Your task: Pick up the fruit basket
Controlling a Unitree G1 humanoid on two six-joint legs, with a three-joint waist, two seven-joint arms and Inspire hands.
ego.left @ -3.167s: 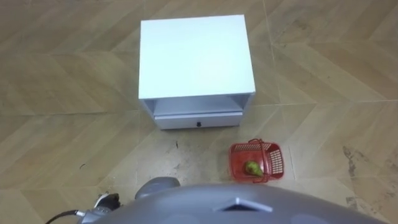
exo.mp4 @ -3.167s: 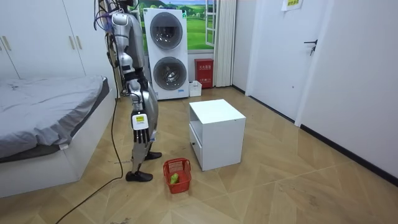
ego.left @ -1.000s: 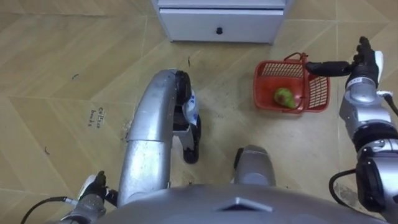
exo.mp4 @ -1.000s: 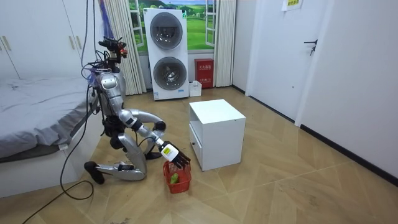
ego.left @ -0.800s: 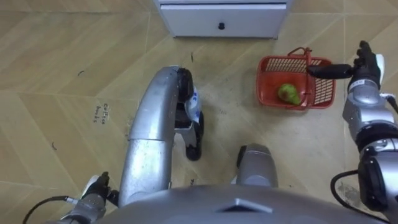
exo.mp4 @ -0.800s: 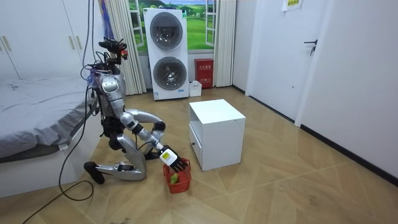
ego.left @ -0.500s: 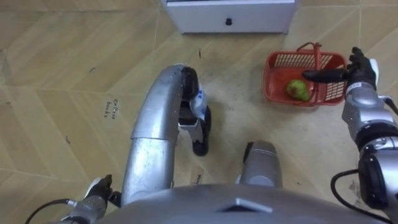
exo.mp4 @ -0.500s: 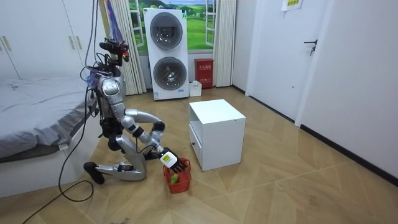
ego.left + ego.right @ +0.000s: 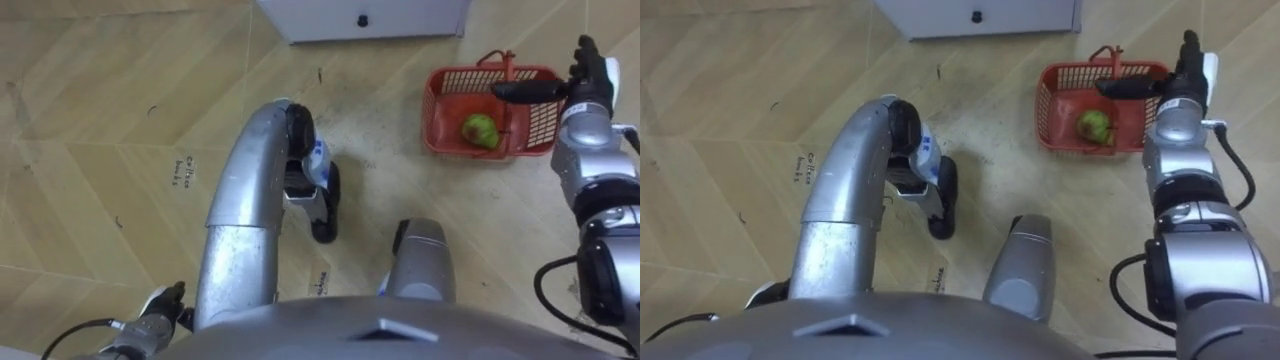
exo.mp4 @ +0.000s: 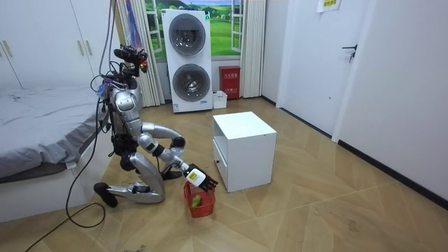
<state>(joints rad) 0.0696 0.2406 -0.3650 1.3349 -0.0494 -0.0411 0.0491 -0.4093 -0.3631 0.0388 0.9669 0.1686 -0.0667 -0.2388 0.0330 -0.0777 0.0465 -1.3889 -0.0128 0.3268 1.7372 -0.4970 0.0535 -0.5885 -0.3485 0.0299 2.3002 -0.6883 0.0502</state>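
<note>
Right hand (image 9: 590,85) hovers open and empty, thumb just over the fruit basket (image 9: 433,98) (handle (image 9: 507,66) ungrasped); grasping and lifting remain.

no wording can be made out anywhere. a small dark scribble (image 9: 185,170) sits on the pale herringbone wood floor (image 9: 80,100) just left of the robot's bent leg. a second small dark mark (image 9: 324,284) lies on the boards nearer the robot's body. both may be handwritten characters, but they are too small to read. in the room view a yellow-green paper sign (image 10: 327,5) hangs high on the white door (image 10: 308,63), its print illegible. a red box (image 10: 229,82) beside the 2 stacked white washing machines (image 10: 187,59) carries pale markings that cannot be deciphered.
</note>
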